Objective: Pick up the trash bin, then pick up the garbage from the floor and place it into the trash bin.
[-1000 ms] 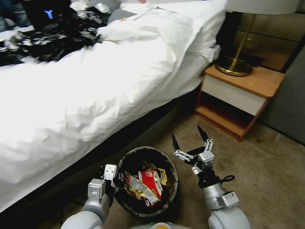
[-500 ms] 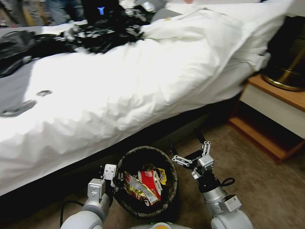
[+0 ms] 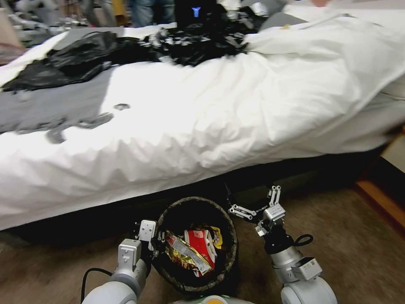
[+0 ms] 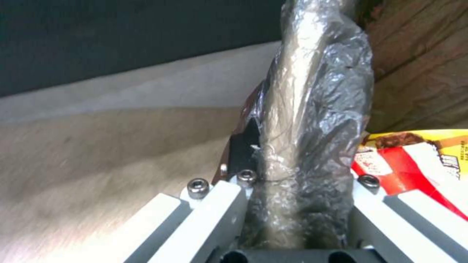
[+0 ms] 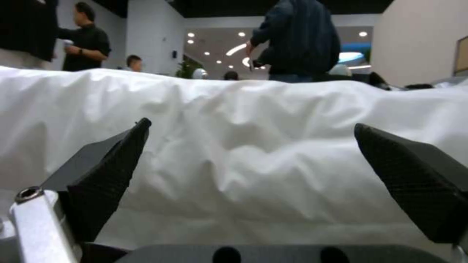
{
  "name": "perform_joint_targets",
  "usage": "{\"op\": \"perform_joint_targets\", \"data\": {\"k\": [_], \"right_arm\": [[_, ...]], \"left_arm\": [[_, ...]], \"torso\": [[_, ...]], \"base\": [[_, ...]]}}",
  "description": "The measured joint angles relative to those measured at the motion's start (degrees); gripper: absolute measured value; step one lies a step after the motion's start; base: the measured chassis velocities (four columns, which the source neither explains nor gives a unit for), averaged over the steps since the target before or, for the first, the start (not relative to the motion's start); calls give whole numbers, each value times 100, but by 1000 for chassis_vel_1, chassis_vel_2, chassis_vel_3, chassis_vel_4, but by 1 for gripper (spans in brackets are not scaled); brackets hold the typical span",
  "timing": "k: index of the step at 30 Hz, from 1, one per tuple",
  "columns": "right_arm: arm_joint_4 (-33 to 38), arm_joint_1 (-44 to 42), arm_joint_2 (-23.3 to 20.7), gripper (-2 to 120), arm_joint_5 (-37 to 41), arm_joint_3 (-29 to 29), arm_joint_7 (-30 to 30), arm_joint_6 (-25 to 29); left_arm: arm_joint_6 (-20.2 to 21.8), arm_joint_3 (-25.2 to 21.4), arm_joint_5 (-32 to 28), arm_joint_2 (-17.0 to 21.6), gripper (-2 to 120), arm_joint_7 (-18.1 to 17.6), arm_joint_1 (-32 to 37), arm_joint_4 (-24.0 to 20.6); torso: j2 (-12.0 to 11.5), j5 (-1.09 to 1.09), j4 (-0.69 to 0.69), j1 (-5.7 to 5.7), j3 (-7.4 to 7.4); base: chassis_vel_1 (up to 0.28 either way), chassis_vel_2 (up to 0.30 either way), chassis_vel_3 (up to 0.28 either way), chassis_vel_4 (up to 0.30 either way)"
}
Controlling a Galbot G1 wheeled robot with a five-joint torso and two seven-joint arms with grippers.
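Left hand [image 3: 157, 245] clamped on the rim of the trash bin [image 3: 198, 202], wrappers [image 3: 192, 249] already inside, while the right hand [image 3: 251, 196] gapes empty at three o'clock beside the bed [image 3: 177, 126].

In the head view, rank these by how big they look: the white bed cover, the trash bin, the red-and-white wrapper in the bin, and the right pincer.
1. White bed cover, by far the largest.
2. Trash bin, held at its rim by the left pincer.
3. and 4. Red-and-white wrapper and open right pincer: they look alike, so I won't rank them.
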Motion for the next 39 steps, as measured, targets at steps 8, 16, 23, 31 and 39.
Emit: {"op": "perform_joint_targets", "data": {"k": [8, 16, 23, 31, 39], "right_arm": [[91, -54, 9, 100, -12, -28, -52, 28], [82, -57, 16, 100, -23, -47, -51, 48], [82, -53, 11, 100, -26, -44, -51, 48], [93, -59, 18, 100, -37, -63, -52, 48], [68, -22, 24, 100, -47, -75, -54, 48]], "left_arm": [[0, 12, 13, 6, 0, 0, 18, 0], [0, 12, 24, 2, 0, 0, 14, -3], [0, 13, 21, 4, 0, 0, -19, -3], [0, 12, 18, -2, 0, 0, -47, 8], [0, 12, 16, -12, 0, 4, -70, 24]], "torso": [[0, 1, 0, 0, 0], [0, 0, 0, 0, 0], [0, 0, 0, 0, 0], [0, 0, 0, 0, 0], [0, 0, -1, 0, 0]], "base": [[126, 127, 124, 122], [127, 131, 126, 124], [125, 120, 131, 125], [123, 129, 140, 128], [123, 126, 124, 121]]}}
